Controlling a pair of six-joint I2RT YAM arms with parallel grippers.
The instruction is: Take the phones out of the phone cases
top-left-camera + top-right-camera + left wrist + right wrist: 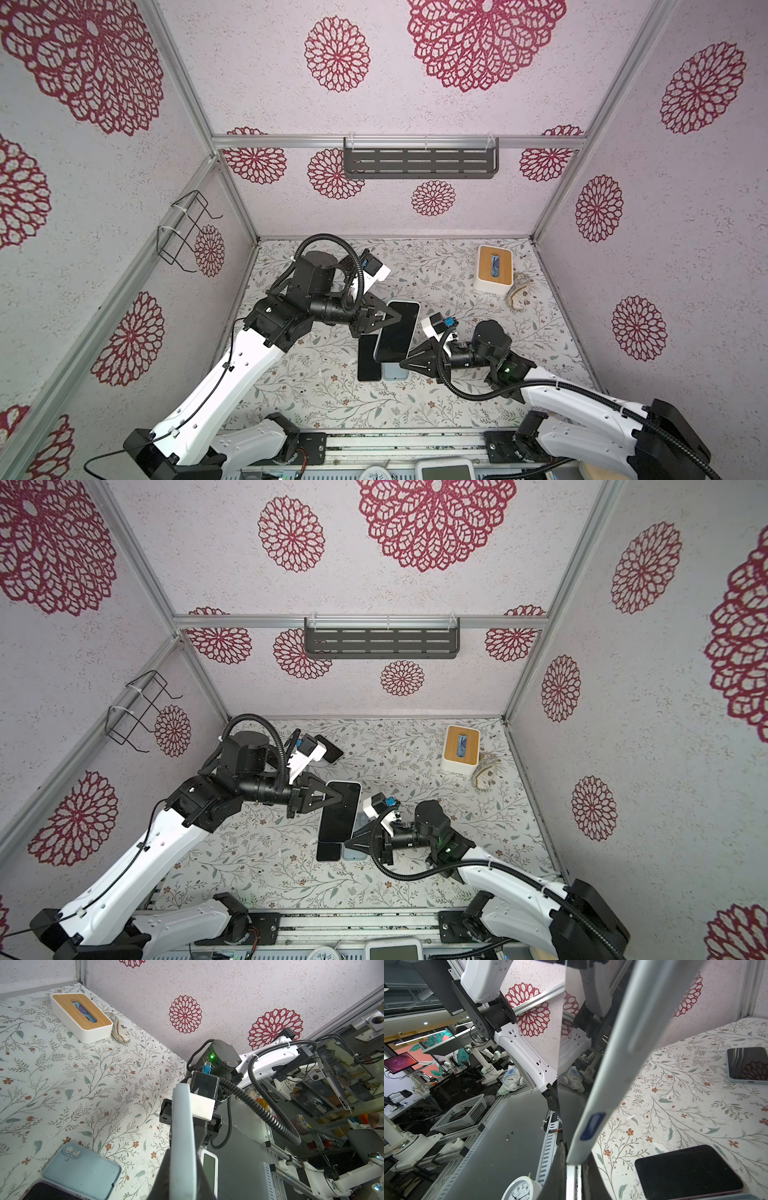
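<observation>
While the black-screened phone (397, 332), still seated in its pale blue plastic case (182, 1136), hangs above the floral-patterned surface (457, 399) just below the centre of both top views, its long axis runs from upper right down to lower left. The left fingers (385, 318) are closed on its upper left long edge. The right fingers (415, 362) look closed on the opposite edge near the lower right corner, so the two grips sit diagonally across that axis, with the left gripper higher. Each wrist view shows the case's pale rim edge-on between dark fingers. I judge that peeling must pull the rim away across the short axis while the other grip holds. A second dark phone (369, 361) and an empty blue case (81, 1169) lie on the surface below.
</observation>
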